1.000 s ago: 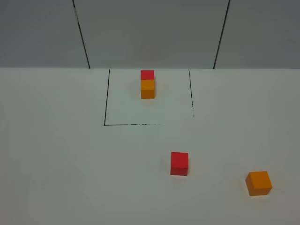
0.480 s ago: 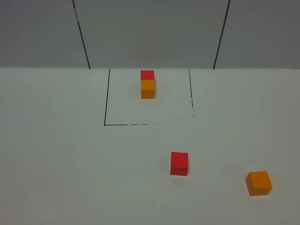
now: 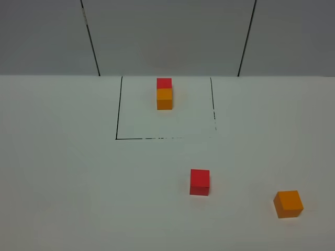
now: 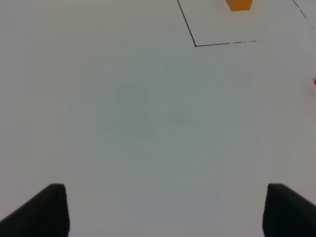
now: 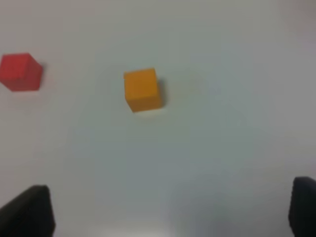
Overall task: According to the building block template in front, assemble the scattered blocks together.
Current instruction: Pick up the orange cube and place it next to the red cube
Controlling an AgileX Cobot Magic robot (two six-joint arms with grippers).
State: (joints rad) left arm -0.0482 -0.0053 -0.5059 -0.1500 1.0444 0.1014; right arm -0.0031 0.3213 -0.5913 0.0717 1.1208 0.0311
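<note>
Judging by the layout, the first pick is not yet begun. The template (image 3: 164, 94) sits upper centre of the high view, red above orange. The red cube (image 3: 199, 182) lies lower centre and the orange cube (image 3: 288, 204) lower right, well apart. The left gripper (image 4: 165, 212) and right gripper (image 5: 165, 210) are spread wide and empty. The right wrist view is blurred, but the orange cube seems nearest, so the next move probably calls for descending squarely over it

1. Grey panelled wall (image 3: 167, 36) fills the upper frame, split by two dark seams (image 3: 90, 36).
2. White matte tabletop (image 3: 63, 183) below, evenly lit.
3. Thin black outline (image 3: 118, 110) marks a box, upper centre.
</note>
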